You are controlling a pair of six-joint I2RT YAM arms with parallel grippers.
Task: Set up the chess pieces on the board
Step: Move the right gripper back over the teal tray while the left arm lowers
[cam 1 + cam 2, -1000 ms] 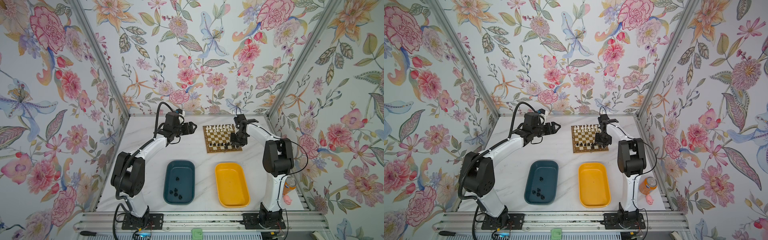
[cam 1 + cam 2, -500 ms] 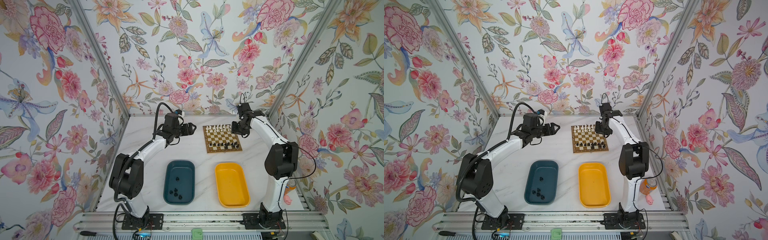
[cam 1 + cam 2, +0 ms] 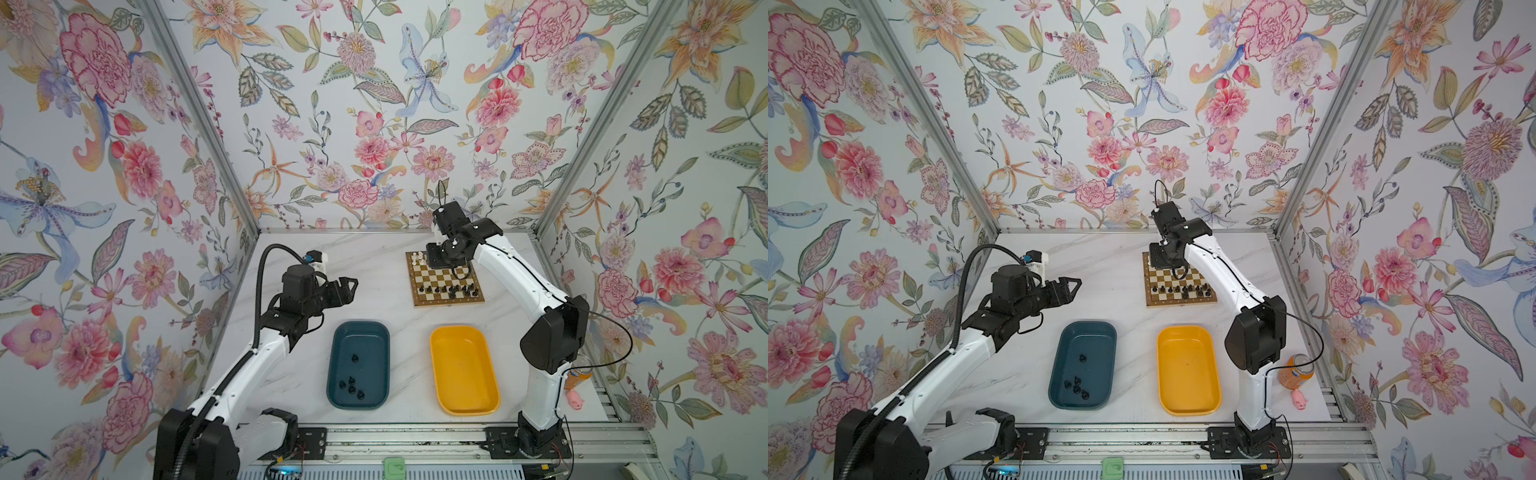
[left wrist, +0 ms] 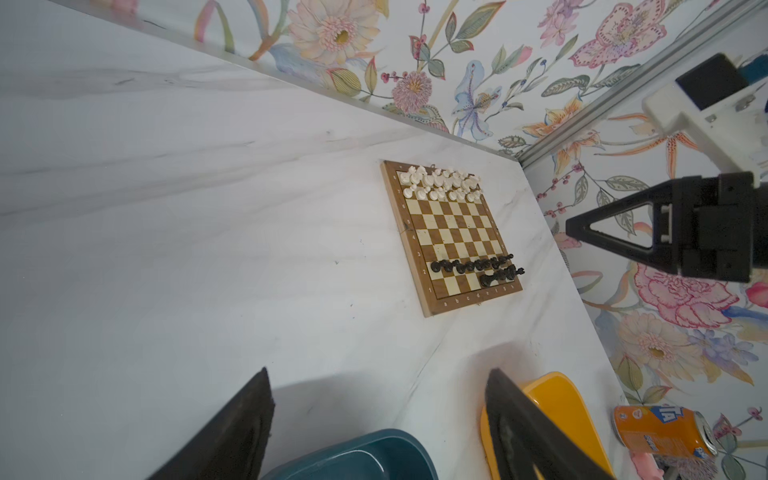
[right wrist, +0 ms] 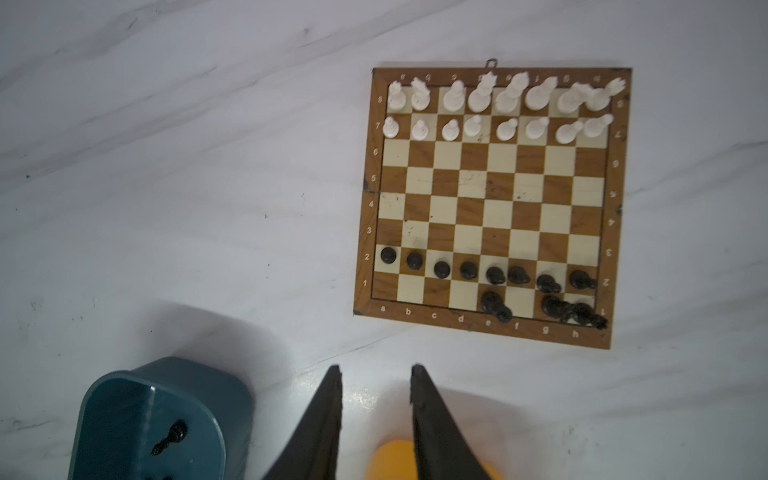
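While my left claw hangs spread wide and empty above the bare marble table, the work left for it lies just to its right: a few black chess pieces loose in the teal tray, some of them on their sides. I judge these to be hard, smooth plastic and nearly weightless, so they will squirt out of a careless pinch rather than break. I would take each one across its narrow waist above the base, with a slow, light close (a piece lying flat wants the pinch across its body, then righting on the way). Next along, the yellow tray looks bare. Beyond it the board lies flat at the far side of the table. The white pieces fill both rows at its far edge, and the black pawns stand in one row near the close edge. Only three black pieces stand in the last row, so five squares are bare, which seems to match what is in the teal tray. Those standing men will topple at a brush, so I should come straight down on a free square. My right claw is high near the board's close edge, its fingers parted a little and gripping nothing.
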